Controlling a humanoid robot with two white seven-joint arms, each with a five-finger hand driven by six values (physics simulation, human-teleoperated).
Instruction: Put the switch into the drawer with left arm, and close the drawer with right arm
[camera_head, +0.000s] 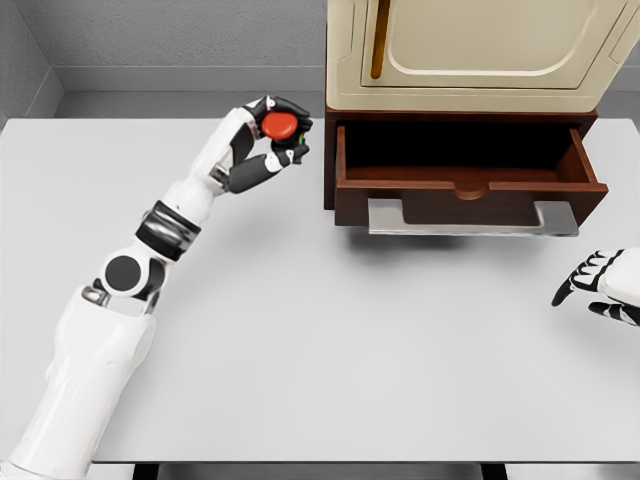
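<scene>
Nearest me, my right hand (600, 288) waits low at the table's (300, 350) right edge, fingers spread and holding nothing. Further out, my left hand (268, 140) is raised above the table, fingers pinched around the red switch (279, 125), just left of the open drawer (465, 190). I judge I'm mid-carry: next I need to swing the switch right over the drawer's cavity and let go. Beyond sits the cream cabinet (470, 50); I can read no writing anywhere
</scene>
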